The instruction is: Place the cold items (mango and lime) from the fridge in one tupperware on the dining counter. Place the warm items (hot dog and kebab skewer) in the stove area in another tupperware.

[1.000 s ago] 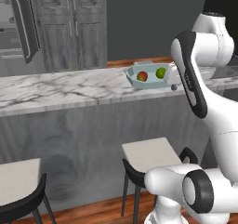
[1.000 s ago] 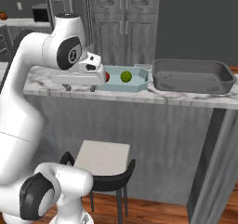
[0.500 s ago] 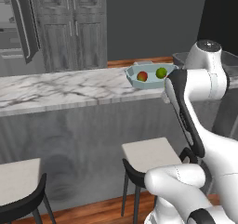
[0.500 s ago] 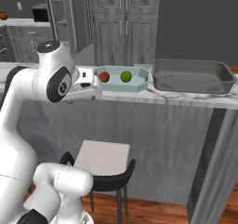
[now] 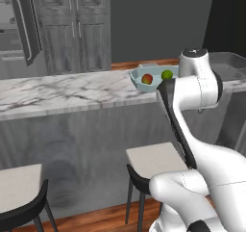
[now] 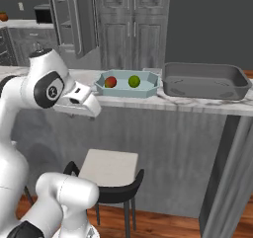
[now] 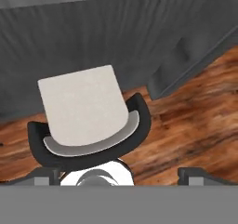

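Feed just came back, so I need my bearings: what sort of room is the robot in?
A home kitchen with a dining bar, most likely: a marble-topped dining counter with stools beneath it, panelled grey cabinets behind, and a fridge at the far left.

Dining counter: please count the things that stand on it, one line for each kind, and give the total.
Fruits: 2, the mango and the lime, both in the pale blue-green tupperware.
Tupperware trays: 2, the pale blue-green one and the dark grey tupperware beside it.
Total: 4 things on the dining counter.
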### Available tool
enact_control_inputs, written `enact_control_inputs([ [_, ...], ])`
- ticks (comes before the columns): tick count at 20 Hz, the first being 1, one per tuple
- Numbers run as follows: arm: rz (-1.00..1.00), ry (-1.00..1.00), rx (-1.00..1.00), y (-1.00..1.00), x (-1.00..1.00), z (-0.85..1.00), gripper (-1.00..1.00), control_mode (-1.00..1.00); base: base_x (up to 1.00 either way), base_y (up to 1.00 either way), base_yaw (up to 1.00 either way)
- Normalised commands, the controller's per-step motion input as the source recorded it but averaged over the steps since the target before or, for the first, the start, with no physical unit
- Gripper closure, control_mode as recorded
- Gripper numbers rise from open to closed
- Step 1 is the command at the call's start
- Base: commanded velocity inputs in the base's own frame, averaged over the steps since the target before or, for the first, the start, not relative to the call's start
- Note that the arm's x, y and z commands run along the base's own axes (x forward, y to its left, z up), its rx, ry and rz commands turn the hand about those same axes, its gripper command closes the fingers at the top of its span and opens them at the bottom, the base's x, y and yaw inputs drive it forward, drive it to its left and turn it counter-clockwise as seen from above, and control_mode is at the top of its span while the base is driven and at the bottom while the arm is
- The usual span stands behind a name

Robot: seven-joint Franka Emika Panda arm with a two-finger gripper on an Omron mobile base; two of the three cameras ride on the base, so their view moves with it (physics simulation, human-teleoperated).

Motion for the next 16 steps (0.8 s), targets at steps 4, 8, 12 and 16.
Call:
enact_control_inputs([
  [4, -0.25, 0.05, 0.33, 0.03, -0.13, -0.20, -1.00, -1.00, 0.00, 0.00, 0.00],
  [8, 0.00, -0.01, 0.28, 0.02, -0.09, -0.47, -1.00, -1.00, 0.00, 0.00, 0.00],
  [12, 0.00, 0.01, 0.08, 0.00, 0.00, -0.46, -1.00, -1.00, 0.00, 0.00, 0.00],
  [16, 0.01, 0.08, 0.00, 0.00, 0.00, -0.07, -1.00, -1.00, 0.00, 0.00, 0.00],
])
